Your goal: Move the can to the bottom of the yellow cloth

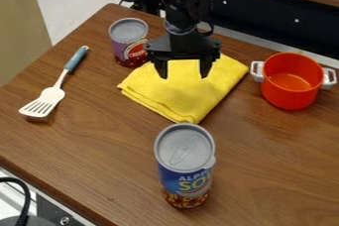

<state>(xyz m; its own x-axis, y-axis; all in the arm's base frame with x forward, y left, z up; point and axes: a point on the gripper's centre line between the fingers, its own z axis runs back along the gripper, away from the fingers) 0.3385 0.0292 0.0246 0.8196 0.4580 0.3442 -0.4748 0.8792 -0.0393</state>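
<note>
On the brown wooden counter [96, 136], a blue, grey-topped cylindrical metal can [186, 170] stands upright near a folded yellow cloth [182, 88]. The black fingers [161, 67] are spread wide, empty.

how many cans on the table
2. A purple-and-red can with a grey top stands beside the folded yellow cloth, toward its back left; a larger blue can with a grey top stands in front of the cloth's near corner.
</note>
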